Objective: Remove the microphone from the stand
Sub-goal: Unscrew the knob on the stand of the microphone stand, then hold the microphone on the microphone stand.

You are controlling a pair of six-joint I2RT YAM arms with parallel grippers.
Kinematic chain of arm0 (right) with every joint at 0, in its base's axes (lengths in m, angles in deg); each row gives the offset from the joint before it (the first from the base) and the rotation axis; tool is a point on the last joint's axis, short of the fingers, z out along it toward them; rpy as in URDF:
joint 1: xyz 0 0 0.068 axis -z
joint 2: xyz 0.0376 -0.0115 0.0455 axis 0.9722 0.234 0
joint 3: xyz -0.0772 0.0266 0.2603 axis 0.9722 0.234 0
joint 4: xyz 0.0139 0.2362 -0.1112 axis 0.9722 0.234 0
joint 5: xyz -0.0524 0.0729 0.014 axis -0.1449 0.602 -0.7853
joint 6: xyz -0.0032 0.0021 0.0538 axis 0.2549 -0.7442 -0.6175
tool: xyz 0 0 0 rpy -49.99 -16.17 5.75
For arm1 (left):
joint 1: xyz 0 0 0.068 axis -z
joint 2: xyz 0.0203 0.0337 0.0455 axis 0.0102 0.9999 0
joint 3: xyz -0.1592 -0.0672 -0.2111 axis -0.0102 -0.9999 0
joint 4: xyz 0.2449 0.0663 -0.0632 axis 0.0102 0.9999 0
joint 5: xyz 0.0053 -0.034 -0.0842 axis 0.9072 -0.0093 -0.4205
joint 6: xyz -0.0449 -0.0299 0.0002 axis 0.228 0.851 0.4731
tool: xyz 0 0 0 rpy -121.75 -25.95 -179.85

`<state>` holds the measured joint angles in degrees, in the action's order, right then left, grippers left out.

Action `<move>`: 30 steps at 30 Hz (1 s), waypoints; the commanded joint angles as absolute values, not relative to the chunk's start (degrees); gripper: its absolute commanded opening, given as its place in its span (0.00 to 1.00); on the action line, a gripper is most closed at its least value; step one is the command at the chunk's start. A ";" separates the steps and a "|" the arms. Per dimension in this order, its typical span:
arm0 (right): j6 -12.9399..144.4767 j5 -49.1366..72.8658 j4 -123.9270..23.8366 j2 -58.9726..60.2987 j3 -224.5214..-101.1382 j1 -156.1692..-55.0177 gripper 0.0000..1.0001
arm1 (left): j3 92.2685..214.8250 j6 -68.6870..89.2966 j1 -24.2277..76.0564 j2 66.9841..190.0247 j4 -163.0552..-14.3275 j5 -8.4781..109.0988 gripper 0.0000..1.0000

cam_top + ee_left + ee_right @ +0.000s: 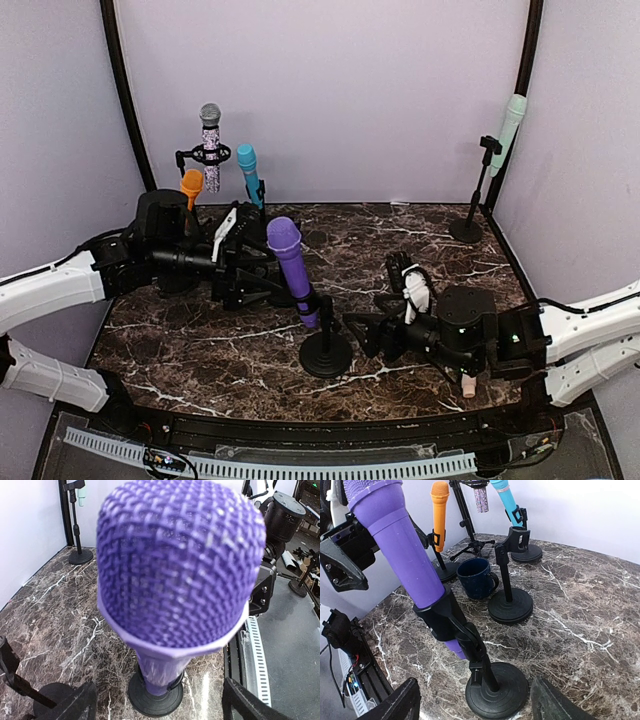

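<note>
Top external view: the purple microphone point(292, 268) sits tilted, clipped in its stand point(326, 352) on the marble table point(200, 345). The left gripper point(270, 283), fingers spread, brackets its body, likely to lift it; the right gripper point(365, 336), fingers also spread, flanks the stand base, probably to steady it.

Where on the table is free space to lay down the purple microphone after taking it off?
Free: the table between the purple microphone and the far right stand; also the front left strip beside its round base. Crowded: the back left corner, around the orange microphone and cup.
</note>
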<state>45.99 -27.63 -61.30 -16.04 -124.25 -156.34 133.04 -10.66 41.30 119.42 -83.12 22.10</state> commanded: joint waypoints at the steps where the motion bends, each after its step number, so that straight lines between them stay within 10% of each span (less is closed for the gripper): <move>1: 44.94 -26.23 -64.26 -18.09 -122.51 -156.53 0.81 | 131.60 -6.57 41.27 115.12 -84.85 26.07 0.88; 30: 41.23 -18.79 -63.75 -16.74 -121.66 -152.32 0.82 | 141.25 8.59 51.27 116.64 -85.04 45.87 0.88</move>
<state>39.61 -21.03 -62.17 -19.45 -118.40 -152.58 139.44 7.15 51.07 115.66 -84.00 44.51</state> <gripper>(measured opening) 0.835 0.873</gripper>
